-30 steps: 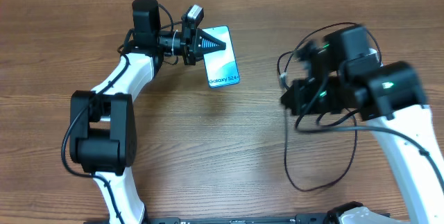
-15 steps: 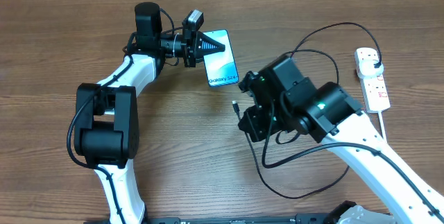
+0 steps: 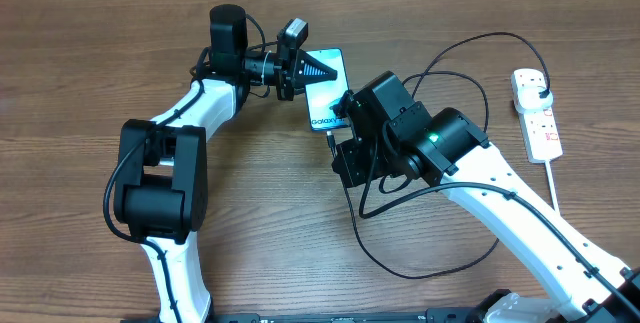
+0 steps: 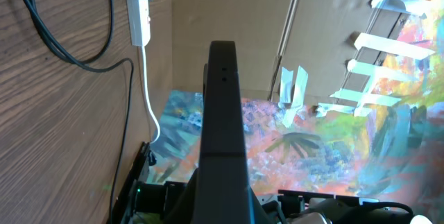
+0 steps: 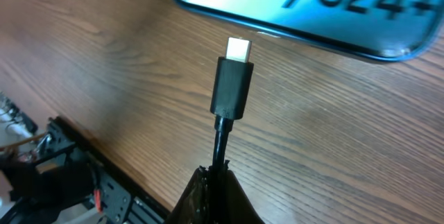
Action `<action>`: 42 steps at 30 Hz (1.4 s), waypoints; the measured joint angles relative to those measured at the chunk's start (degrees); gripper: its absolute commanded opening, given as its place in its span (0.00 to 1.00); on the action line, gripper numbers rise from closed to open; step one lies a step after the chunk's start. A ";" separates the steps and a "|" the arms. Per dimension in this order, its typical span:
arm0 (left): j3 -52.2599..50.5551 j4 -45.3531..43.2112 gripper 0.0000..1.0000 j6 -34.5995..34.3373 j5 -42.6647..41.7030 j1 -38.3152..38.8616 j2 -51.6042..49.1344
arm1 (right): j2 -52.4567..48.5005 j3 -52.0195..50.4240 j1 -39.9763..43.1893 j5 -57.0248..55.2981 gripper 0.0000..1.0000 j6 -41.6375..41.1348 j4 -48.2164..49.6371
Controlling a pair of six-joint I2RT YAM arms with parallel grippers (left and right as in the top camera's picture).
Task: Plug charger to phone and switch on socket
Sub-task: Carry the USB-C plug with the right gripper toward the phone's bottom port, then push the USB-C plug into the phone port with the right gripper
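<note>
Two arms showed in the overhead view. Your left gripper (image 3: pixel 322 66) was clamped on the phone (image 3: pixel 322 103), one finger across the lit screen, toward the far middle of the table (image 3: pixel 80 43). Your right gripper (image 3: pixel 340 155) sat just beside the phone's "Galaxy" end, pinching the charger (image 3: pixel 541 86) close to its tip. The tip was near that end but not touching it. The cable looped toward the near edge, arced back, and ended in a black plug seated in the socket (image 3: pixel 537 113), well apart at the right side. The switch position was too small to tell.

Left wrist: you had the phone (image 4: pixel 222 113) edge-on, a dark slab up the middle of the frame, gripped low down. The fingers themselves were hard to make out. The socket (image 4: pixel 141 5) and its white cord (image 4: pixel 148 106) were at top left, with the charger (image 4: pixel 41 26) cable beside them.

Right wrist: your right gripper (image 5: pixel 215 182) was closed on the charger (image 5: pixel 231 89) cable just below the connector. The bare metal tip pointed at the phone (image 5: pixel 305 2) edge, with a small gap of wood between.
</note>
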State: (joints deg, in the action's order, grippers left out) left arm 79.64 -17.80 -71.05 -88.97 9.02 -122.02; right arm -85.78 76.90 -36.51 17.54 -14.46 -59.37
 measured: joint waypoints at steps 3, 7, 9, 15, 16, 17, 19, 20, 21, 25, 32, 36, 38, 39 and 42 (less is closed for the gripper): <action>0.00 0.00 0.04 0.24 -0.02 0.00 0.00 | 0.00 0.00 0.00 -1.33 0.04 -0.87 0.00; 0.00 -0.02 0.04 0.48 0.00 0.00 0.00 | 0.00 0.00 0.00 -2.25 0.04 -2.08 -0.07; 0.00 0.00 0.04 0.48 0.00 0.00 0.00 | 0.00 0.00 -0.02 -2.56 0.04 -2.43 -0.02; 0.00 0.00 0.04 0.52 -0.02 0.00 0.00 | 0.00 0.00 -0.02 -2.97 0.04 -2.89 0.83; 0.00 0.00 0.04 0.55 -0.02 0.00 0.00 | 0.00 0.00 0.00 -2.95 0.04 -2.91 0.87; 0.00 0.00 0.04 0.61 0.00 0.00 0.00 | 0.00 0.00 0.00 -2.97 0.04 -2.93 0.87; 0.00 0.00 0.04 0.68 -0.02 0.00 0.00 | 0.00 0.00 0.00 -2.99 0.04 -3.08 0.74; 0.00 0.00 0.04 0.68 0.00 0.00 0.00 | 0.00 0.00 0.00 -2.95 0.04 -3.10 0.52; 0.00 0.00 0.04 0.70 0.00 0.00 0.00 | 0.00 0.00 0.00 -2.95 0.04 -3.13 -0.04; 0.00 0.00 0.04 1.51 -0.02 -0.11 0.00 | 0.00 0.00 0.00 -2.97 0.04 -3.32 -1.53; 0.00 0.00 0.04 3.89 0.00 -0.44 0.00 | 0.00 0.00 0.00 -2.97 0.04 -3.32 -1.51; 0.00 0.00 0.04 3.93 0.00 -0.42 0.00 | 0.00 0.00 0.00 -2.95 0.04 -3.34 -1.36; 0.00 0.00 0.04 3.93 0.00 -0.42 0.00 | 0.00 0.00 0.00 -2.95 0.04 -3.30 -1.07; 0.00 0.00 0.04 3.93 0.00 -0.42 0.00 | 0.00 0.00 0.00 -2.97 0.04 -3.32 -0.70; 0.00 0.00 0.04 3.91 0.00 -0.42 0.00 | 0.00 0.00 0.00 -2.91 0.04 -3.30 -0.11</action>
State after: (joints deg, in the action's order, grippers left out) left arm 79.64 -17.80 -67.13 -88.97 8.60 -122.02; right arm -85.78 76.90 -36.51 14.63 -17.76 -59.48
